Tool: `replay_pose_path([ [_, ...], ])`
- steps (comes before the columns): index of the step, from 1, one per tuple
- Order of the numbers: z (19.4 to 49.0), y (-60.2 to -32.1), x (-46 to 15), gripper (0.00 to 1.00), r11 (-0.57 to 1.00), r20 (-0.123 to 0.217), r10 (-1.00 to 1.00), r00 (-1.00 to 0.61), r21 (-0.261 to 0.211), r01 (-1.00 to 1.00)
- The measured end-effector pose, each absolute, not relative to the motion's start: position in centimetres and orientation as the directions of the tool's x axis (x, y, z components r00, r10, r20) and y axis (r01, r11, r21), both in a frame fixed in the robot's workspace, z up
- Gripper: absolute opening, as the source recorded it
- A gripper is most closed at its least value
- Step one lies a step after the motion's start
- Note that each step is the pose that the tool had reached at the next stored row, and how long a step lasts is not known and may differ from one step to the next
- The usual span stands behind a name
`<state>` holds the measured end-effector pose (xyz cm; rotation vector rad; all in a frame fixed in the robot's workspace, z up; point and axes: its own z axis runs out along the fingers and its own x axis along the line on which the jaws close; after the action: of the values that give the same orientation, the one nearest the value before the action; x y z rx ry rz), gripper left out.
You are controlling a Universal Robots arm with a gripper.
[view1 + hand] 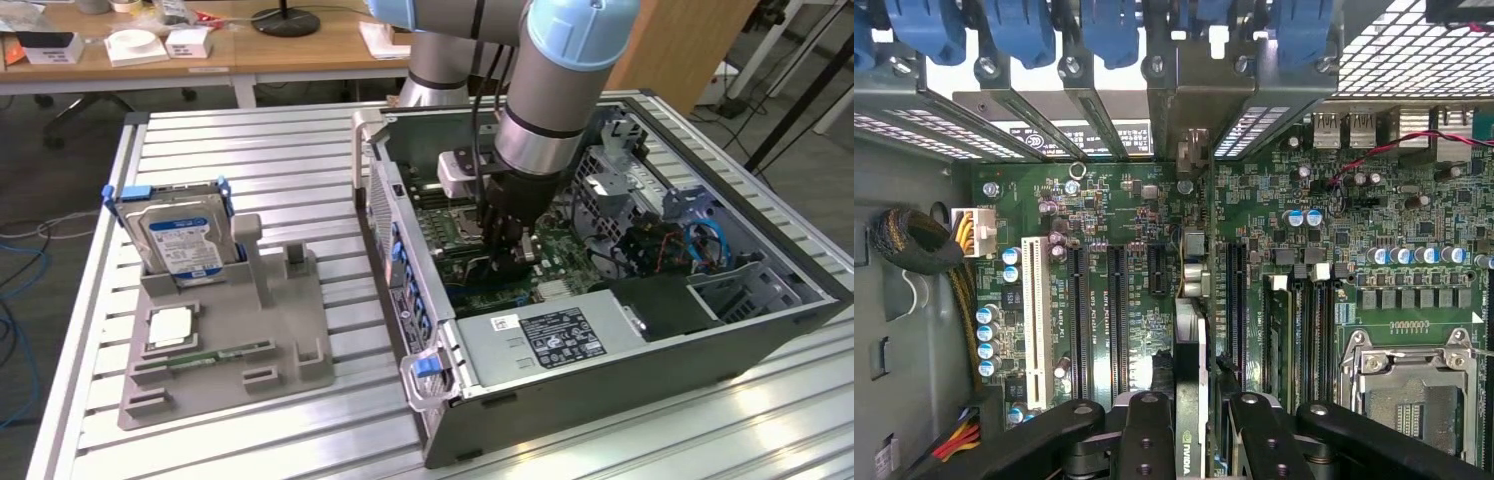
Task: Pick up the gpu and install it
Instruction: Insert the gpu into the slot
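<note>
I see a bench [267,150] of ribbed aluminium slats. On it, toward the exterior view's left, sits a grey parts holder [220,345]. Toward the exterior view's right lies an open computer case [627,340] on its side, just beside the holder.

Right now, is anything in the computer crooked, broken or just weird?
Nothing looks broken or spilled. The thin dark card with a silvery bracket stands edge-on over the green motherboard, held between the black end effector fingers, lined up with the long black slots. I cannot tell whether it is fully seated.
</note>
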<state>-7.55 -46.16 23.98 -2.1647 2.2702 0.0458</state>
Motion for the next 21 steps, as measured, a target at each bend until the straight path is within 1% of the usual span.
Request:
replay_pose_path([
  [14, 23.73, -46.14, -7.56, 0.26, 0.048, -0.025, -0.999, -0.048, 0.019, -0.999],
  [15, 23.66, -46.13, -7.57, 0.27, 0.048, -0.026, -0.998, -0.049, 0.018, -0.999],
  [16, 23.68, -46.14, -7.56, 0.33, 0.048, -0.025, -0.999, -0.048, 0.017, -0.999],
  [17, 23.74, -46.14, -7.56, 0.33, 0.048, -0.024, -0.999, -0.048, 0.018, -0.999],
  [19, 23.75, -46.15, -7.55, 0.45, 0.047, -0.024, -0.999, -0.048, 0.018, -0.999],
  [20, 23.75, -46.15, -7.55, 0.45, 0.047, -0.024, -0.999, -0.048, 0.018, -0.999],
  [21, 23.75, -46.15, -7.55, 0.51, 0.047, -0.024, -0.999, -0.048, 0.018, -0.999],
])
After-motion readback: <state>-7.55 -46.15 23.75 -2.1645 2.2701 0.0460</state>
